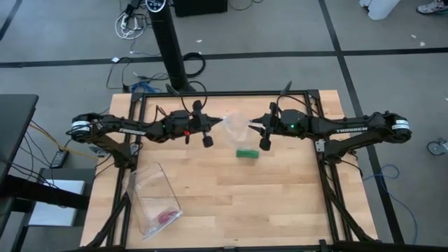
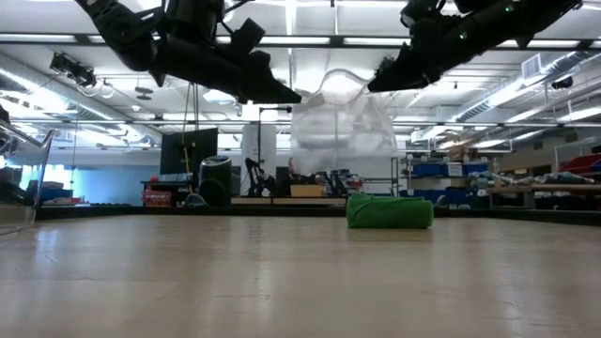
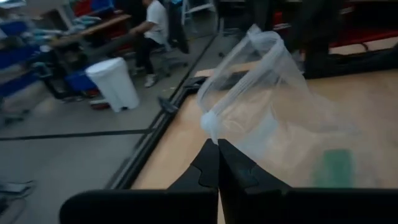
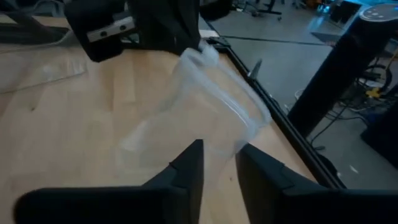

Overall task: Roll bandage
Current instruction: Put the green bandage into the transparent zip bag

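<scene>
- While both arms hang above the middle of the bench [image 1: 231,203], a clear plastic bag [image 1: 236,127] is suspended in the air between the two grippers.
- Left gripper [image 3: 217,146]: fingers pressed fully together, pinching one corner of the clear plastic bag's rim [image 3: 210,122]; bag balloons out beyond the fingertips, mouth open.
- Right gripper [image 4: 219,152]: fingers stand slightly apart with a narrow gap; bag's rim edge [image 4: 249,118] sits just past the tips. Cannot tell from any view whether the pads touch the plastic, so no confirmed grip on this side.
- Bandage [image 1: 246,153]: rolled into a small green cylinder, lying on its side on the bench, below the hanging bag and nearer the right fingers than the left. Not touched by either gripper; well below both sets of fingertips in the low view [image 2: 390,210].
- Left wrist view shows the bandage as a green blur [image 3: 337,167] through the bag, beyond the left fingertips.
- Second clear bag [image 1: 154,199] lies flat on the bench, well away from both grippers on the left arm's side, with a small pink item [image 1: 166,215] inside it.
- Person seated in the room beyond the bench [image 3: 152,28], near a white bin [image 3: 115,81].
</scene>
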`<state>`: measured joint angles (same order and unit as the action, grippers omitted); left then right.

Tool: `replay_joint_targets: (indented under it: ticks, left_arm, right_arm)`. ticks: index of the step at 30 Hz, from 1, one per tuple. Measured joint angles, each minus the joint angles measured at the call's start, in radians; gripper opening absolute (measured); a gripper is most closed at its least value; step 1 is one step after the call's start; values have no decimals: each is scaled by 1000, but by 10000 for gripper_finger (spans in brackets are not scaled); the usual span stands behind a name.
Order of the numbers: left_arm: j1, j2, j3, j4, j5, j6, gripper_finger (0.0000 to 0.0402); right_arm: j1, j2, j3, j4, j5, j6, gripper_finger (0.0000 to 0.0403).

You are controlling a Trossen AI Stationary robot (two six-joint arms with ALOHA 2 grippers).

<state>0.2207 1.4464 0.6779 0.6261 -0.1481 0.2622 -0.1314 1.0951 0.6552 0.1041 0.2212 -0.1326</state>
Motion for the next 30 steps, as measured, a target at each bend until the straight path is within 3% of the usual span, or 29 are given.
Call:
replay_joint_targets:
  ticks: [4,17,24,30]
  left_arm:
    - [0,0,-17,41,-65,37,1]
    - [0,0,-17,77,-120,80,1]
    - [0,0,-17,56,-196,147,1]
    - [0,1,-17,-19,-249,202,1]
  right_arm:
    - [0,-9,0,-3,19,0,133]
    - [0,-56,0,4,75,0,228]
    - [19,-68,1,-97,64,33,239]
    - [70,-13,-51,-136,-56,198,241]
